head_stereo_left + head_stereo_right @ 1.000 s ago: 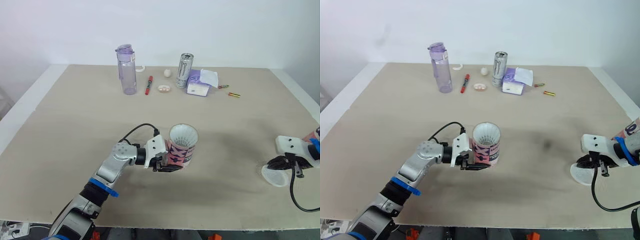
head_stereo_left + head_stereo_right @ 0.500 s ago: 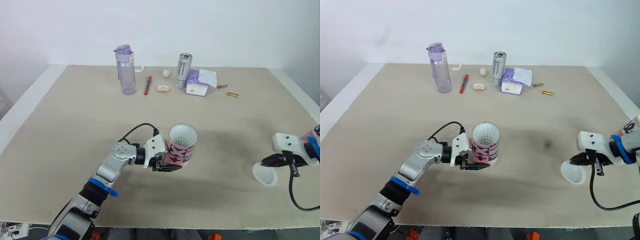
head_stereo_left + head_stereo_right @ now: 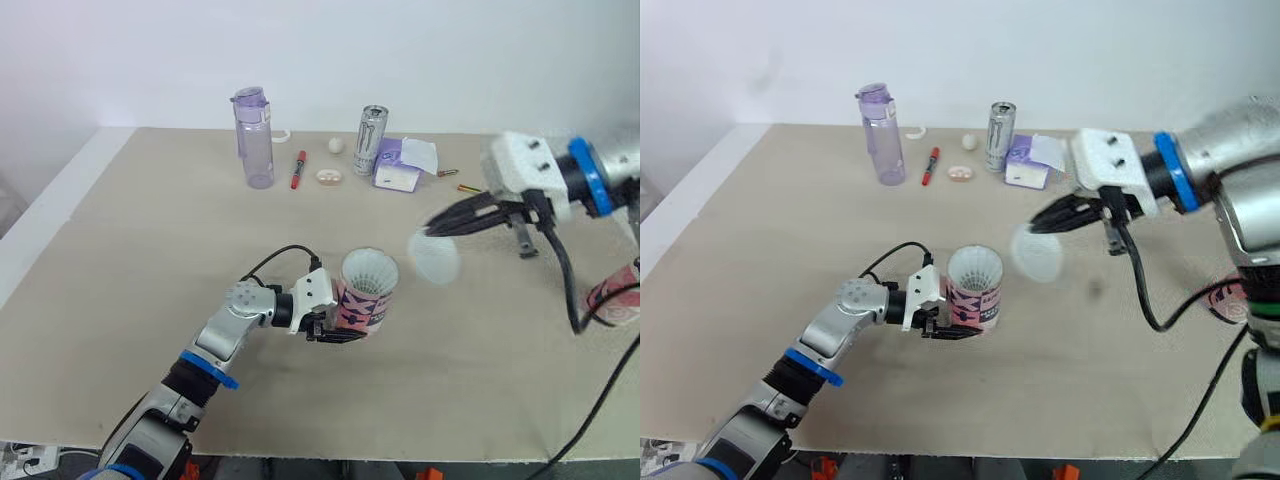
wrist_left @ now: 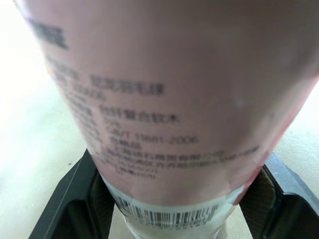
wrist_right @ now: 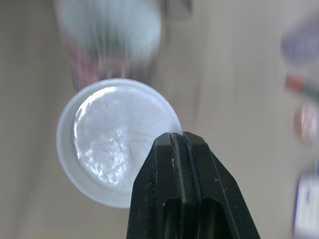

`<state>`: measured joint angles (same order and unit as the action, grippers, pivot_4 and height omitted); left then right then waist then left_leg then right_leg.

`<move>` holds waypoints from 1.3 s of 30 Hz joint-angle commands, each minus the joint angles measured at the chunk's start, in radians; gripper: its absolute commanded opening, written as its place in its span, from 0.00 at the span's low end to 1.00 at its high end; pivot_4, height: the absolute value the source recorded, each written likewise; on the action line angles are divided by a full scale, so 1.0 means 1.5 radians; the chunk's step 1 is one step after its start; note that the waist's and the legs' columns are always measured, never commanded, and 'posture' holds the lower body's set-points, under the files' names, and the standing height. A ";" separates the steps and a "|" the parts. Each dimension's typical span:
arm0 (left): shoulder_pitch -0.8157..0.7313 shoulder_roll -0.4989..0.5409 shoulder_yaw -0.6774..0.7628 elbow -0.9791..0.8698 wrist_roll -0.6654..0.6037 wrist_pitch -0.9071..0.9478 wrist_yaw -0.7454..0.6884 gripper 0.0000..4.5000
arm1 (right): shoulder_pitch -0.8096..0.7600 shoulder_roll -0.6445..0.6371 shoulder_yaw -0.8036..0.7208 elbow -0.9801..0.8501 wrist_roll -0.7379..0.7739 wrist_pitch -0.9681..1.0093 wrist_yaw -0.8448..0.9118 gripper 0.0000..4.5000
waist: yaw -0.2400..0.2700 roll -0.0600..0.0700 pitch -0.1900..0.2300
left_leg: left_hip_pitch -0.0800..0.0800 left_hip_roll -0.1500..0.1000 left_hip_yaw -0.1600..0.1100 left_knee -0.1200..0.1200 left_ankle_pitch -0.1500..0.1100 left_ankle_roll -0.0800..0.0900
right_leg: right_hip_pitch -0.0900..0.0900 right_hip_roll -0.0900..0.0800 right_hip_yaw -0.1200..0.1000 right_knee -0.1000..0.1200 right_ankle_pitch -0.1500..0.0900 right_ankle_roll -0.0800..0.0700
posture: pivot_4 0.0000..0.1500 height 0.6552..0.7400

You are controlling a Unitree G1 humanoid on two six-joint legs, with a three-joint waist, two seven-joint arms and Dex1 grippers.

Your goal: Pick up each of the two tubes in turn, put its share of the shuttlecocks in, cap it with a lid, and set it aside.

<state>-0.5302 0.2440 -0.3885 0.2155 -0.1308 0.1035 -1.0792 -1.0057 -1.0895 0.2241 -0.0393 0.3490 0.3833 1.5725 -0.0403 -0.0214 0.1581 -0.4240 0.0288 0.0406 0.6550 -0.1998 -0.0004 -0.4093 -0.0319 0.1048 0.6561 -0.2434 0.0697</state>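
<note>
The pink tube (image 3: 362,305) stands upright on the table (image 3: 150,250), near the front and about midway across. Its open mouth shows the white feathers of the shuttlecocks (image 3: 369,272) already inside. The left gripper (image 3: 335,325) clamps it low down, with 1 black finger on each side of the base; the left wrist view shows both pressed against the tube wall.

The change is on the right. 1 second ago the translucent lid (image 3: 434,260) was down on the table near the front right edge, under the right gripper (image 3: 436,228). Now the lid hangs in the air just beside the tube's mouth, on its right and slightly higher, tilted on edge rather than level. The right gripper's 2 fingers are pressed together on the lid's rim, as the right wrist view shows. The tube itself has not shifted in that time.

So filling of this tube looks finished and capping is under way. The lid likely has to be levelled and centred over the mouth before it is pressed on. A pink object (image 3: 615,300) at the table's right edge may be the 2nd tube, though I cannot tell for sure.

Along the far side stand a purple bottle (image 3: 253,140), a can (image 3: 369,142) and a red marker (image 3: 298,170), well apart from the work.
</note>
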 commanded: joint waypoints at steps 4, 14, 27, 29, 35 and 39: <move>0.000 0.008 -0.010 0.028 0.025 -0.002 0.010 0.65 | -0.080 0.058 0.020 -0.047 0.031 0.043 0.028 0.02 | 0.000 0.000 0.000 | -0.002 0.000 0.000 -0.001 0.000 0.001 | 0.000 -0.002 -0.002 -0.005 0.003 -0.003 | 1.00 1.00; 0.001 0.007 -0.010 0.029 0.025 0.001 0.018 0.65 | -0.065 0.124 0.061 -0.042 -0.013 -0.019 0.023 0.02 | 0.000 -0.001 0.000 | -0.002 0.000 0.000 0.000 0.000 0.001 | 0.000 -0.001 -0.005 -0.005 0.005 -0.004 | 1.00 1.00; 0.008 0.014 -0.004 0.020 0.023 0.015 0.025 0.65 | -0.073 0.154 0.085 -0.001 -0.039 -0.082 0.028 0.02 | 0.000 -0.001 0.000 | -0.002 0.000 0.000 0.000 0.000 0.001 | 0.000 -0.001 -0.005 -0.005 0.005 -0.005 | 1.00 1.00; 0.008 0.016 -0.003 0.018 0.022 0.016 0.024 0.65 | -0.076 0.153 0.088 0.002 -0.045 -0.092 0.028 0.02 | 0.000 -0.001 0.000 | -0.002 0.000 0.000 0.000 0.000 0.001 | 0.000 -0.001 -0.005 -0.005 0.005 -0.005 | 1.00 1.00; 0.003 0.019 -0.001 0.023 0.023 0.019 0.024 0.65 | -0.069 0.137 0.098 0.010 -0.057 -0.134 0.028 0.02 | 0.000 -0.001 0.000 | -0.002 0.000 0.000 0.000 0.000 0.001 | 0.000 -0.001 -0.005 -0.005 0.005 -0.005 | 1.00 1.00; 0.003 0.019 0.000 0.021 0.022 0.021 0.024 0.65 | -0.070 0.138 0.101 0.013 -0.062 -0.145 0.028 0.02 | 0.000 -0.001 0.000 | -0.002 0.000 0.000 0.000 0.000 0.001 | 0.000 -0.001 -0.005 -0.005 0.005 -0.005 | 1.00 1.00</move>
<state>-0.5350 0.2483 -0.3951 0.2140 -0.1341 0.1093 -1.0724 -1.0976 -0.8703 0.3864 -0.0145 0.2598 0.1921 1.5741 -0.0402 -0.0225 0.1578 -0.4278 0.0287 0.0408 0.6546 -0.2003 0.0010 -0.4092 -0.0335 0.0976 0.6486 -0.2355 0.0626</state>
